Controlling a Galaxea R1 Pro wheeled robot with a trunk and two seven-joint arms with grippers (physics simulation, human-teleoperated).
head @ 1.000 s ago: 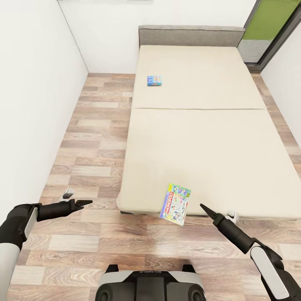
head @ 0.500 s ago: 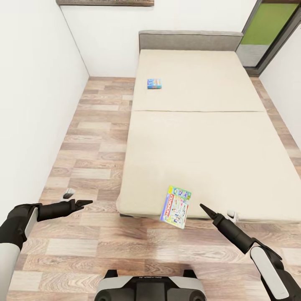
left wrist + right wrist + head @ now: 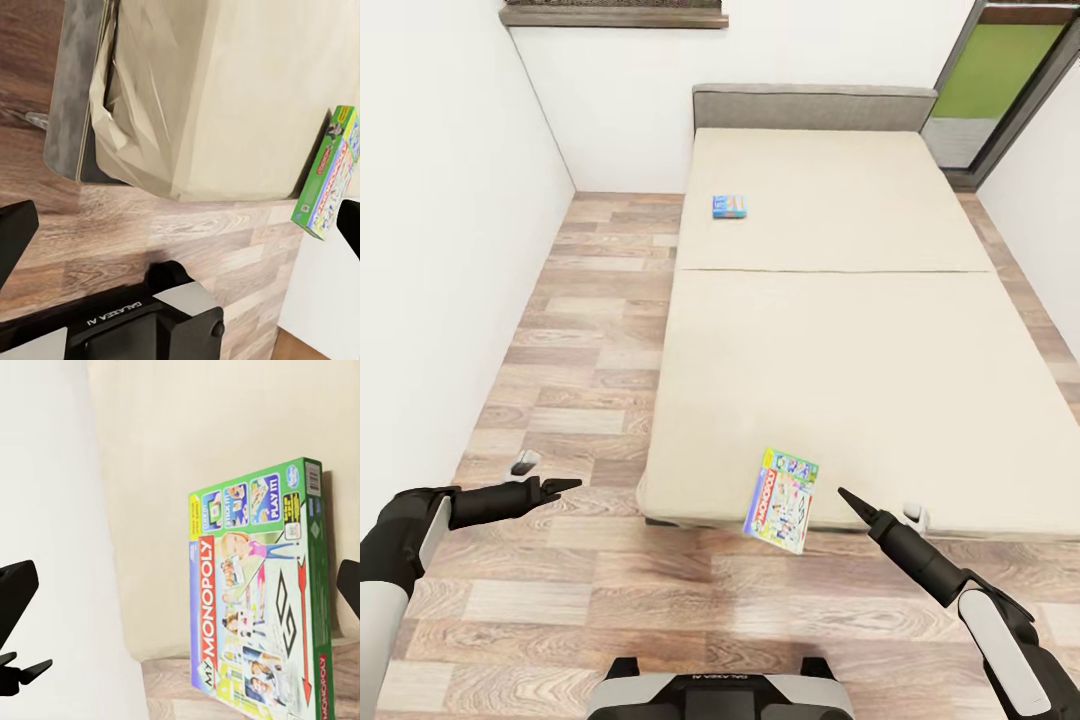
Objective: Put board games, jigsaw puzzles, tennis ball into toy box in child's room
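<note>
Two board games lay on the bed [image 3: 840,330]. One, a small blue box [image 3: 730,206], sat flat near the bed's left edge, toward the headboard [image 3: 815,105]. The other, a green Monopoly box [image 3: 781,486], rested at the foot edge with its near end overhanging the wood floor [image 3: 560,400]; the right wrist view showed its printed lid [image 3: 259,607] face up against the cream mattress, and the left wrist view caught its edge [image 3: 328,174] past the bed's corner.

Two arms reached forward, both empty. The left gripper [image 3: 563,486] hovered over the floor left of the bed, well apart from either game, and whether it was spread could not be told. The right gripper [image 3: 849,498] hung just right of the Monopoly box, not touching it, its fingertips spread wide apart.
</note>
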